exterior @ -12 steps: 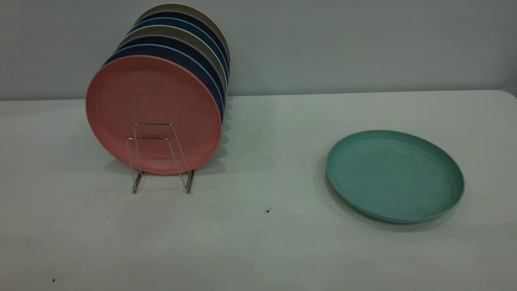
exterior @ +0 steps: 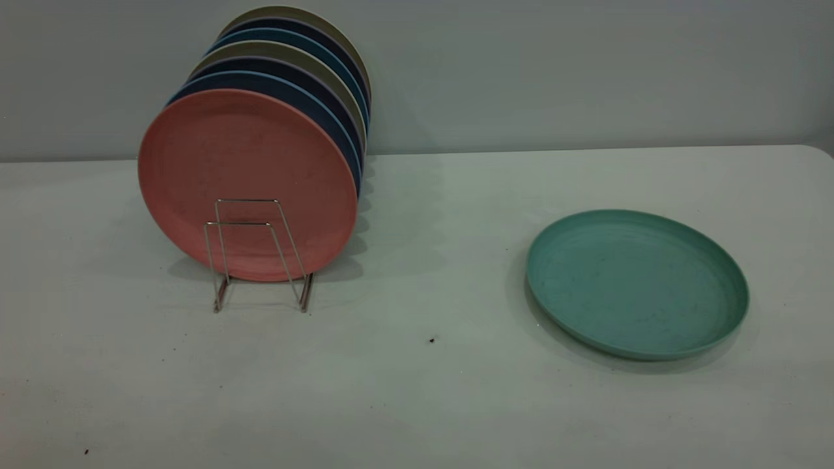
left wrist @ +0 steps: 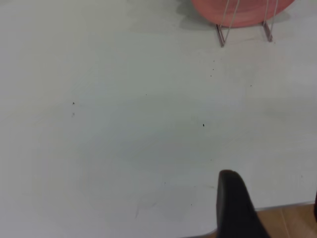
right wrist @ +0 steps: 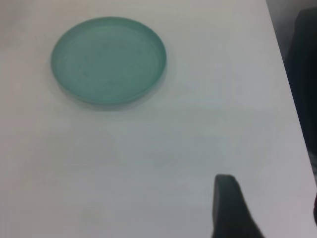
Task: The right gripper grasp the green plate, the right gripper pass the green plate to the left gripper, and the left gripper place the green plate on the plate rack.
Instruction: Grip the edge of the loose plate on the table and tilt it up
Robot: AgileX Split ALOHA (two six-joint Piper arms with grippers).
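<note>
Green plate (exterior: 637,284): flat on the surface (exterior: 417,391), well apart from the plate rack (exterior: 257,254).
Right claw (right wrist: 267,210): released, near the surface edge.
Left claw (left wrist: 270,208): released.

The exterior view looks slanting down and close across the pale table (exterior: 417,391), facing the grey wall. The left wrist view looks down from near the table's front edge, sharing the thin silver wire plate rack (left wrist: 243,22) at 1 o'clock. The right wrist view looks down from farther off, sharing the round teal-green plastic plate (right wrist: 108,60) at 11 o'clock.
</note>
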